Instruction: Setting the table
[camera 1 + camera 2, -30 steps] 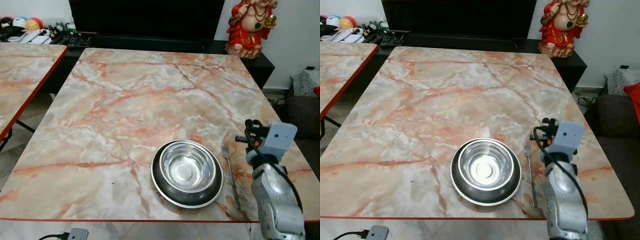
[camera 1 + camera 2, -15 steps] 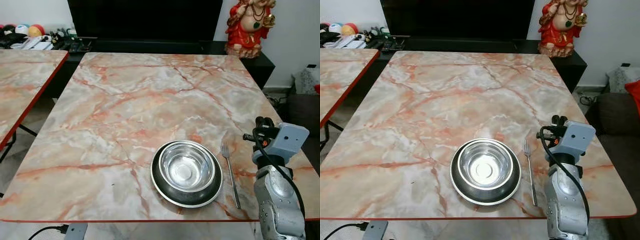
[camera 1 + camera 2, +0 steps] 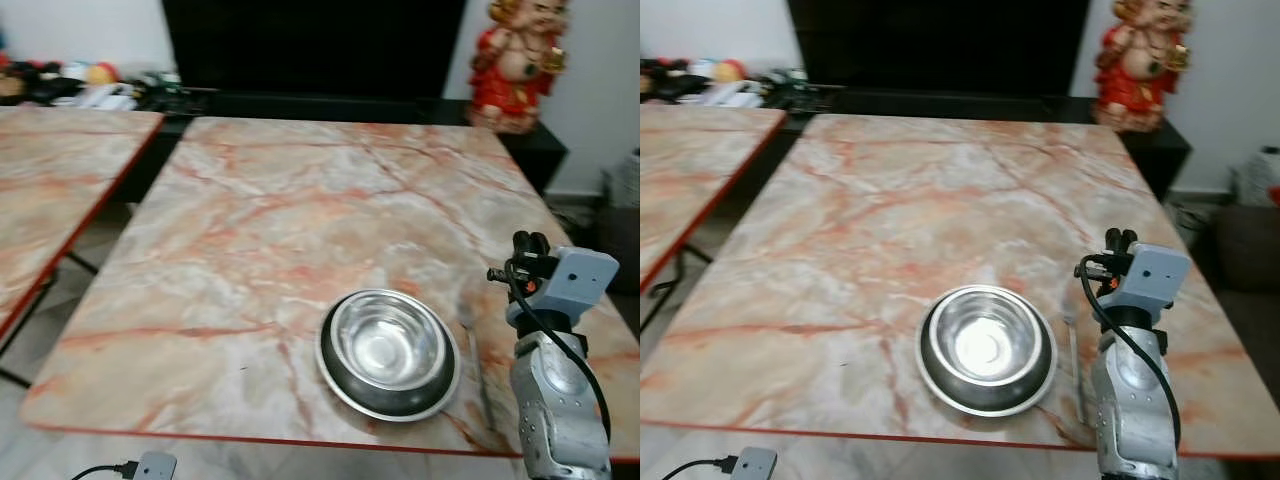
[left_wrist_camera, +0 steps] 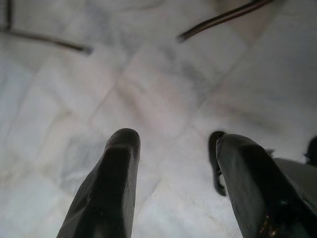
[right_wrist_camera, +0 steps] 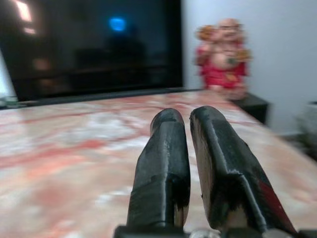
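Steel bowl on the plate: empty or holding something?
Empty. The steel bowl sits upright on the plate, and its bare shiny bottom shows in both eye views.

Most of the marble table (image 3: 300, 220) beyond and to the left of the bowl (image 3: 389, 351) is left bare. Right of the bowl, a narrow strip is taken by a blurred fork (image 3: 1076, 365), just beside it. Past that, the right arm (image 3: 555, 390) is raised over the table's edge.
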`<state>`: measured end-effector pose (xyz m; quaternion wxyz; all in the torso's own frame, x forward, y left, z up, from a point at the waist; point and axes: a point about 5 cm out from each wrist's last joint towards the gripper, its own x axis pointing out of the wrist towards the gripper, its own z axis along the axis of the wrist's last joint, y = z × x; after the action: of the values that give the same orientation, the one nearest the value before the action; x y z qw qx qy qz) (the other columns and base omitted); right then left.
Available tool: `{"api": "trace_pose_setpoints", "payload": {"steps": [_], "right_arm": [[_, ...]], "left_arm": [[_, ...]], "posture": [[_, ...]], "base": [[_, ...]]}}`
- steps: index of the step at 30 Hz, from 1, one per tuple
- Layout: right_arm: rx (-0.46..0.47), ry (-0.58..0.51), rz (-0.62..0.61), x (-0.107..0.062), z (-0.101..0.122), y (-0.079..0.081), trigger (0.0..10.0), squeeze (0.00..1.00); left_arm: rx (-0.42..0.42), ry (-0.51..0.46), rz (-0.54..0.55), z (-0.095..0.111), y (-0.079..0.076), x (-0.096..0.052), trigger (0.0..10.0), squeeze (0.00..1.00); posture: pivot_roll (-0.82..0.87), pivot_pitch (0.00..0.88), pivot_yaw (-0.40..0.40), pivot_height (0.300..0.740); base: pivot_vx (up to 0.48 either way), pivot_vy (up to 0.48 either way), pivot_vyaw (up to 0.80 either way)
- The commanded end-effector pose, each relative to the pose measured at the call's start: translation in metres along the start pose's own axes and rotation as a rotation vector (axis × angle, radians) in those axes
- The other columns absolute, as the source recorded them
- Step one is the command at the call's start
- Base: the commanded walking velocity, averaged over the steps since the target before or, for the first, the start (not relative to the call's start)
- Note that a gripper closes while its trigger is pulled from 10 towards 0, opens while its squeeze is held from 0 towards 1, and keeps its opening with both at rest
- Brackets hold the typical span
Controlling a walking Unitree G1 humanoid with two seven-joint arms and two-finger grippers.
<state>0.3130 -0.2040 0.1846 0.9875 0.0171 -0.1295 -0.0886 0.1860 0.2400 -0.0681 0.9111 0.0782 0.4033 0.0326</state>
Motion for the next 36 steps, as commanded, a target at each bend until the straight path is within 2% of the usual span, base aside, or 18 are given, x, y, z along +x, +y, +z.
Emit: {"api": "trace_pose_setpoints", "payload": {"steps": [1, 9, 11, 13, 18, 26, 36], "right_arm": [[0.024, 0.005, 0.015, 0.004, -0.002, 0.006, 10.0, 0.0], [0.024, 0.005, 0.015, 0.004, -0.002, 0.006, 10.0, 0.0], [0.022, 0.002, 0.002, 0.005, -0.004, 0.003, 10.0, 0.0], [0.021, -0.001, -0.003, 0.005, -0.005, 0.001, 10.0, 0.0], [0.022, -0.009, 0.014, 0.006, -0.006, 0.006, 10.0, 0.0], [0.012, -0.001, 0.034, 0.007, -0.011, 0.009, 10.0, 0.0], [0.017, -0.012, 0.051, 0.013, -0.008, 0.014, 10.0, 0.0]], "left_arm": [[0.002, 0.03, -0.002, -0.005, 0.003, -0.001, 10.0, 0.0], [0.002, 0.03, -0.002, -0.005, 0.003, -0.001, 10.0, 0.0], [-0.009, 0.004, -0.004, 0.009, 0.0, 0.003, 10.0, 0.0], [-0.014, -0.005, -0.01, 0.014, -0.002, 0.005, 10.0, 0.0], [-0.035, -0.003, 0.002, 0.013, 0.0, 0.005, 10.0, 0.0], [-0.054, 0.011, 0.005, 0.006, -0.002, 0.003, 10.0, 0.0], [-0.082, -0.006, 0.015, 0.012, -0.003, 0.005, 10.0, 0.0]], "posture": [[-0.01, 0.0, 0.014, 0.74], [-0.01, 0.0, 0.014, 0.74], [-0.03, 0.0, 0.021, 0.74], [-0.02, 0.0, 0.021, 0.74], [-0.01, 0.0, 0.015, 0.74], [0.01, 0.0, -0.004, 0.74], [0.04, 0.0, -0.019, 0.74]], "base": [[0.0, 0.0, 0.0], [0.0, 0.0, 0.0], [0.0, 0.0, 0.0], [0.0, 0.0, 0.0], [0.0, 0.103, 0.0], [0.0, 0.48, 0.0], [0.0, 0.48, 0.0]]}}
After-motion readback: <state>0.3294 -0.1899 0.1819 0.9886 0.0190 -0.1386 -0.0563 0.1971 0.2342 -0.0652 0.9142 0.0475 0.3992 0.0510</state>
